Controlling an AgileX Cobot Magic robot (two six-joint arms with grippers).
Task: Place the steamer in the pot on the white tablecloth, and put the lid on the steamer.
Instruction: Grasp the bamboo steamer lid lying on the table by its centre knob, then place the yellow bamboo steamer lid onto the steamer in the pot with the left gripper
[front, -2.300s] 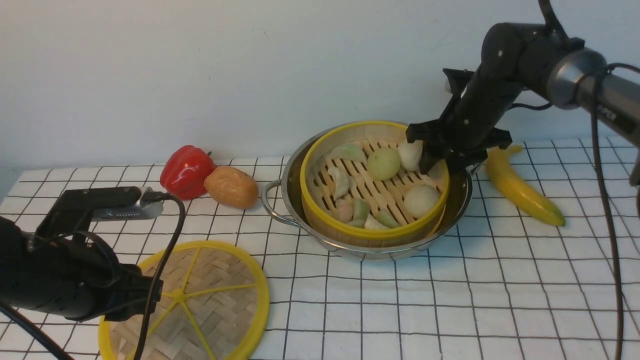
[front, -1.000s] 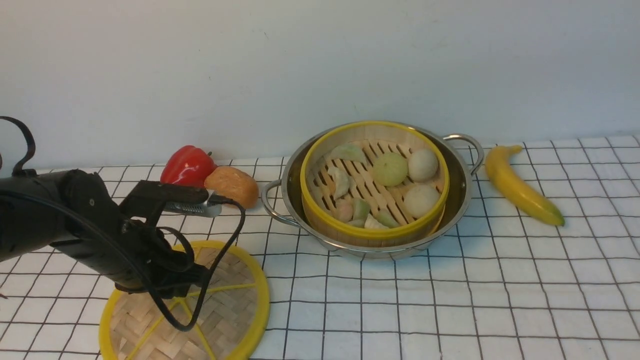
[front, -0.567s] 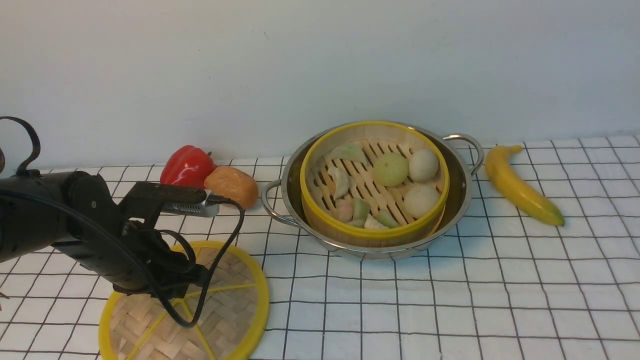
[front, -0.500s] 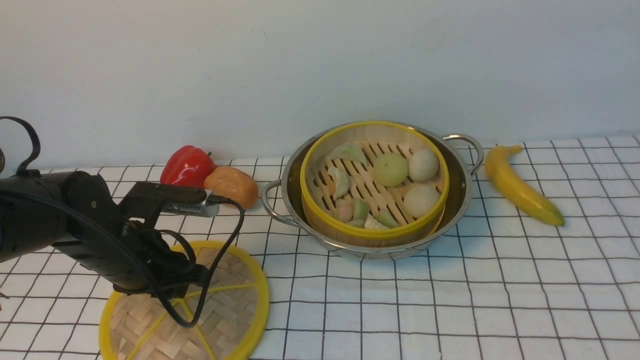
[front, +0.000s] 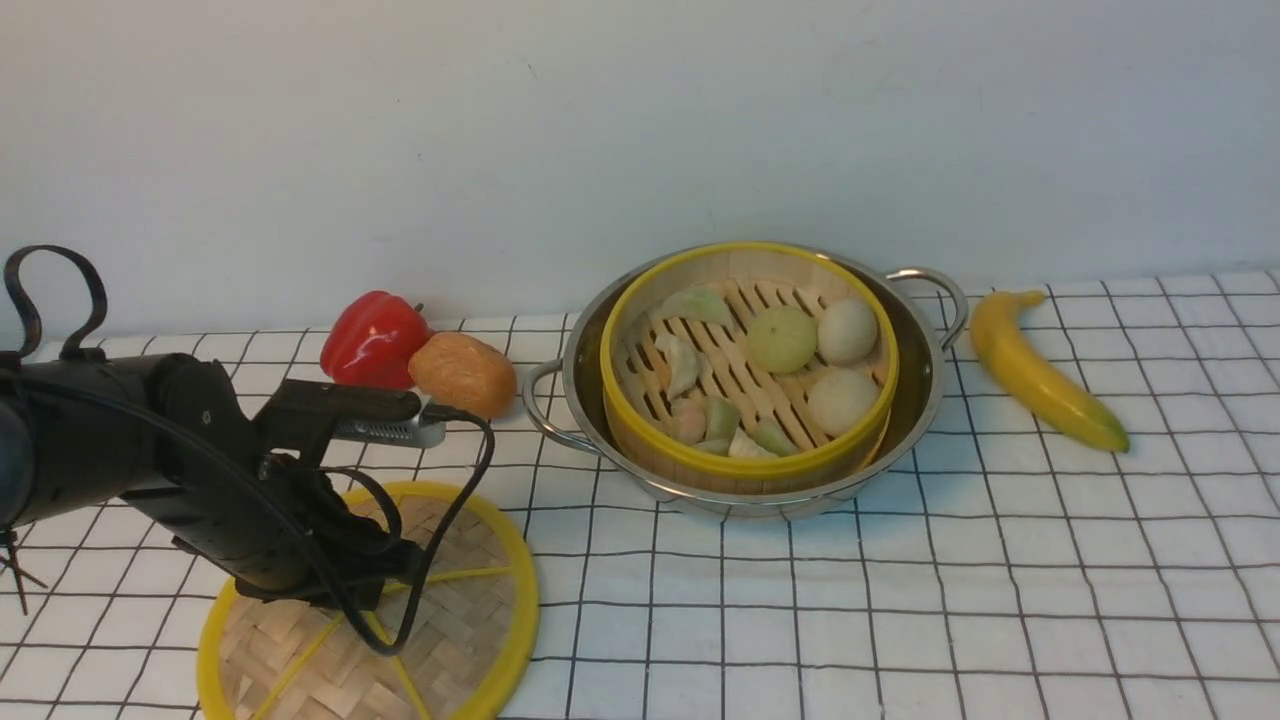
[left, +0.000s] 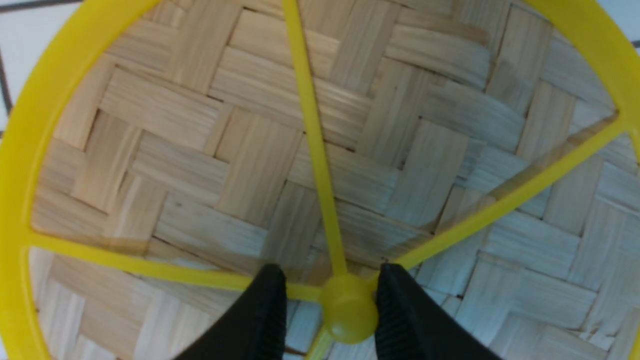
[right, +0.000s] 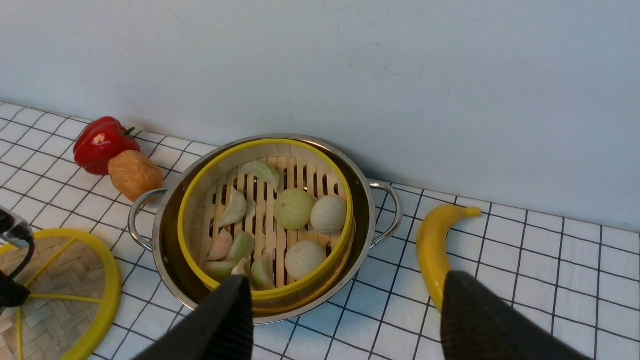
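The steamer (front: 700, 462), a bamboo basket with yellow rims holding dumplings and buns, sits inside the shiny pot (front: 922, 390) on the white tablecloth (front: 900, 600). The lid (front: 475, 600), a woven disc with yellow spokes, lies flat on the cloth at the front left. My left gripper (front: 385, 565) is down on the lid's middle. In the left wrist view that gripper (left: 331, 270) is open, its black fingers (left: 270, 305) on either side of the yellow hub (left: 348, 312). My right gripper (right: 346, 278) is open and empty, raised and drawn back from the steamer (right: 305, 290) and pot (right: 165, 250).
A red pepper (front: 372, 340) and a brown roll (front: 463, 373) lie left of the pot near the wall. A banana (front: 1040, 375) lies to the pot's right. The left arm's cable loops over the lid.
The right arm has let go of the steamer's rim and left the front view. The left arm swung in over the lid and has settled slightly lower at its hub.
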